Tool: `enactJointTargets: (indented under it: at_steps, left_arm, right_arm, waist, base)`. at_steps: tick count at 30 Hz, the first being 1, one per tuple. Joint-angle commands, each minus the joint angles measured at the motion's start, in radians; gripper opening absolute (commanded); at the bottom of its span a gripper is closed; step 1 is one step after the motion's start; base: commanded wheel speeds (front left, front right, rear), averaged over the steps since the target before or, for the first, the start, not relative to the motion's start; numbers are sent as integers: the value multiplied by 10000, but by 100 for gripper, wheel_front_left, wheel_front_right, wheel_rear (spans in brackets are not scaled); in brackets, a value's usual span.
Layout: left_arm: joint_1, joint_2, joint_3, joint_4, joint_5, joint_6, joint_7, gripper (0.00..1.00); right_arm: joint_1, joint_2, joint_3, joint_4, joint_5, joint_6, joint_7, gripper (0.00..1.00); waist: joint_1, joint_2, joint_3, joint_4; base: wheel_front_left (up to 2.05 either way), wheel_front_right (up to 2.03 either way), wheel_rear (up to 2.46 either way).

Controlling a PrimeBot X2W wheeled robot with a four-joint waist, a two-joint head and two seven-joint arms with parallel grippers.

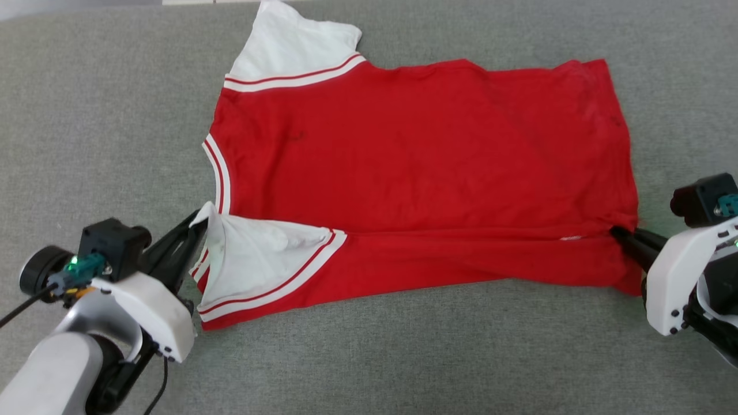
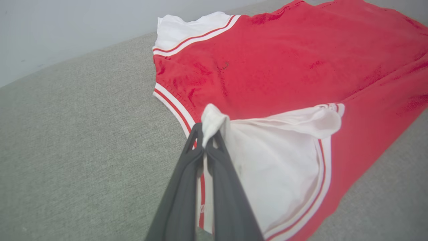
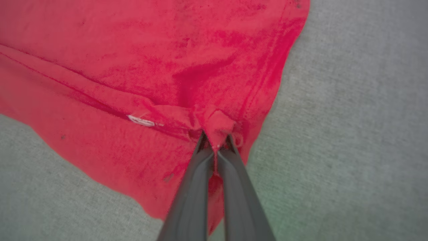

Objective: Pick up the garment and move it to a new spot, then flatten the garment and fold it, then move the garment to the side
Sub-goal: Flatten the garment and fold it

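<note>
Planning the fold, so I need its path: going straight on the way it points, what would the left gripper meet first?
The left gripper is shut on the white sleeve of the garment, so it would push into that sleeve first, then probably the garment's red part beyond; depth is unclear.

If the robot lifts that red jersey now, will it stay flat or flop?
Likely floppy: the jersey lies folded over along its near edge. Probably light: small pinches in the left gripper and right gripper jaws bunch the cloth.

No legible text on garment (image 1: 426, 150)
</note>
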Motion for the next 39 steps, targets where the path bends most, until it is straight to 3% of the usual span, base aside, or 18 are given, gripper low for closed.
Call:
enactJointTargets:
  at_steps: [1, 13, 14, 15, 16, 17, 18, 27, 39]
  left_arm:
    - [-292, -16, -54, 204, 109, -78, -70, 0]
    - [-1796, -609, -1288, 2521, 822, -523, -639, 0]
    - [-1826, -657, -1372, 2696, 855, -542, -700, 79]
    - [-1844, -712, -1445, 2848, 918, -536, -799, 100]
    - [-1838, -787, -1479, 2997, 917, -526, -876, 100]
    - [-1797, -909, -1474, 3104, 853, -486, -965, 100]
    - [-1727, -982, -1468, 3194, 799, -458, -1036, 100]
    - [-301, -1590, -679, 2765, -334, 728, -1246, 100]
    - [1652, -1546, -484, 1355, -1000, 2372, 269, 100]
  right_arm:
    - [-217, 78, 7, 133, -90, -7, 72, 0]
    - [-950, 462, 469, 1199, -688, -7, 203, 0]
    - [-935, 485, 525, 1266, -737, -7, 185, 0]
    - [-940, 508, 571, 1331, -762, -7, 163, 0]
    - [-953, 538, 544, 1396, -808, -7, 127, 0]
    - [-954, 563, 504, 1440, -860, -7, 36, 38]
    - [-930, 608, 434, 1492, -869, -7, -11, 100]
    - [-130, 884, -156, 1012, -1350, -7, -227, 100]
    - [1702, 2258, -2166, -856, -2483, -7, 214, 100]
  waist:
    - [-2, 0, 179, 75]
    - [-2, 0, 243, 227]
    - [-2, 0, 182, 219]
    - [-2, 0, 118, 204]
    - [-2, 0, 37, 187]
    - [-2, 0, -54, 181]
    - [-2, 0, -156, 171]
    - [-2, 0, -1310, 113]
    - [-2, 0, -1462, -78]
  base:
    - [0, 0, 0]
    - [0, 0, 0]
    - [0, 0, 0]
    - [0, 0, 0]
    - [0, 0, 0]
    - [0, 0, 0]
    - [0, 0, 0]
    - [0, 0, 0]
    - [0, 0, 0]
